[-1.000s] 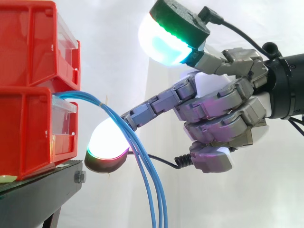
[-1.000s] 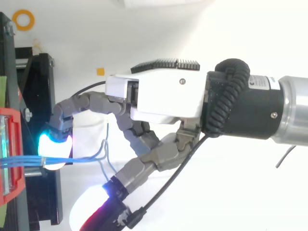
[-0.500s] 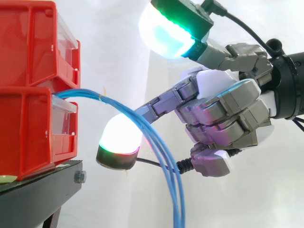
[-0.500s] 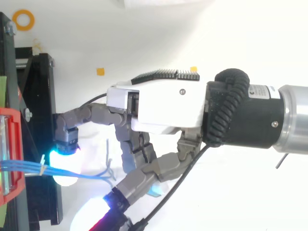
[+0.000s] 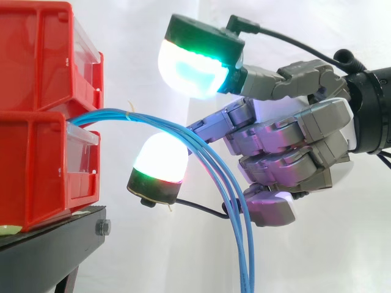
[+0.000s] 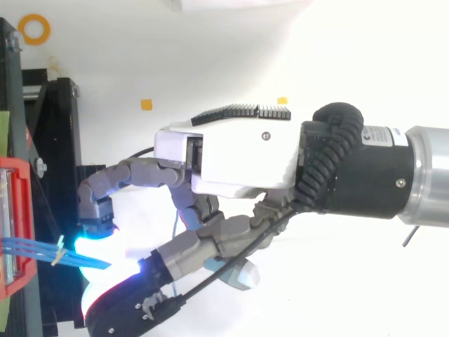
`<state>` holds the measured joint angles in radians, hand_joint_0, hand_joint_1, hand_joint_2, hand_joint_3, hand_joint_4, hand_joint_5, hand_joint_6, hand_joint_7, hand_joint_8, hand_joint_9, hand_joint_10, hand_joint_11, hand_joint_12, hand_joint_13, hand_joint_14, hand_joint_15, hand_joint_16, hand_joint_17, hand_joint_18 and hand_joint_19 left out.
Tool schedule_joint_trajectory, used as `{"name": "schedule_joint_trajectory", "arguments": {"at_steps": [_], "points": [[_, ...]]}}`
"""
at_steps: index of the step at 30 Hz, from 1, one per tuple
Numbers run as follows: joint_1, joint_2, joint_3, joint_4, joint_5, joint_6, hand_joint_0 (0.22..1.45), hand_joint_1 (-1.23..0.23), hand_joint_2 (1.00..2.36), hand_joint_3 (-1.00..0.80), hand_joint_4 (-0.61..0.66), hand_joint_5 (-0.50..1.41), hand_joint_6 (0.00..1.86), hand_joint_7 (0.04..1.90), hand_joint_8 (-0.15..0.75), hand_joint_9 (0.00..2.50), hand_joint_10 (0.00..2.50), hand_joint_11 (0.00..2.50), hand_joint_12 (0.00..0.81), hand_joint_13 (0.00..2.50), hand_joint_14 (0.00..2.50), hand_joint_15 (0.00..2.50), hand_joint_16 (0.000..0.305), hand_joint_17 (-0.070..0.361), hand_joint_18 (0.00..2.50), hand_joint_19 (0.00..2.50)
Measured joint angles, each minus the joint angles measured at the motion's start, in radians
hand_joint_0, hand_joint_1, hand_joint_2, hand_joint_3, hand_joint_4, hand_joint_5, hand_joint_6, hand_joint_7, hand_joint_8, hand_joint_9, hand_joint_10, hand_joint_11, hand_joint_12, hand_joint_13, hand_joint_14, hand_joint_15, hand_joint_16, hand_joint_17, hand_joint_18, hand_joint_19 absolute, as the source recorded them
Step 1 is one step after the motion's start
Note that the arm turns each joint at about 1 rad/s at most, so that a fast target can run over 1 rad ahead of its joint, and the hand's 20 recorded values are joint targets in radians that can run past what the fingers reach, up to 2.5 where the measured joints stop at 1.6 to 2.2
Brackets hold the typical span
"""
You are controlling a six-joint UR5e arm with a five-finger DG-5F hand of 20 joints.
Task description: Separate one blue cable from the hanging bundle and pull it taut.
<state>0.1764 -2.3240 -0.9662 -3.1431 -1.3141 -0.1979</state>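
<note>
A bundle of thin blue cables point(image 5: 183, 135) leaves the lower red bin point(image 5: 33, 171), arcs rightward and drops off the bottom edge. A pale tie point(image 5: 128, 112) binds it near the bin. My hand point(image 5: 293, 140) reaches in from the right. One outstretched finger point(image 5: 160, 171), glowing white, lies under and behind the bundle, which drapes across it. The thumb pad point(image 5: 192, 61), glowing cyan-green, hovers above the cables without touching them. The other fingers are curled into the palm. From above, the cables point(image 6: 35, 247) run from the bin to the hand point(image 6: 238, 158).
Two red bins point(image 5: 36, 61) are stacked on a black stand point(image 5: 52, 244) at the left. A white curtain hangs behind. In the top view a yellow ring point(image 6: 34, 29) and small orange markers point(image 6: 146, 104) lie on the white floor.
The bundle has been drawn out to the right and now arcs higher and wider. The thumb has swung down and left over the cables, and the outstretched fingertip has risen slightly.
</note>
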Motion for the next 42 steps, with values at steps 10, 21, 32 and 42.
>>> {"name": "schedule_joint_trajectory", "arguments": {"at_steps": [10, 21, 32, 42], "points": [[0.000, 0.000, 0.000, 0.000, 0.001, 0.000, 0.31, -0.70, 1.00, -0.50, 0.21, 0.15, 0.51, 1.26, 0.266, 2.22, 0.02, 0.58, 0.514, 2.07, 0.02, 1.34, 0.081, 0.183, 1.58, 0.64], [0.000, 0.000, 0.000, 0.000, 0.001, 0.000, 0.60, -0.76, 1.00, -0.50, 0.09, 0.14, 0.50, 1.23, 0.150, 2.05, 0.02, 0.47, 0.359, 1.75, 0.02, 1.23, 0.050, 0.114, 1.13, 0.83], [0.000, 0.000, -0.001, -0.001, 0.002, 0.000, 0.75, -0.84, 1.00, -0.50, 0.07, 0.14, 0.50, 1.21, 0.179, 2.07, 0.02, 0.51, 0.362, 1.72, 0.02, 1.16, 0.045, 0.100, 1.20, 0.87], [0.000, 0.000, -0.002, -0.019, 0.000, 0.000, 0.75, -0.86, 1.00, -0.50, 0.08, 0.14, 0.50, 1.21, 0.195, 2.07, 0.02, 0.52, 0.354, 1.75, 0.02, 1.17, 0.045, 0.100, 1.22, 0.87]]}}
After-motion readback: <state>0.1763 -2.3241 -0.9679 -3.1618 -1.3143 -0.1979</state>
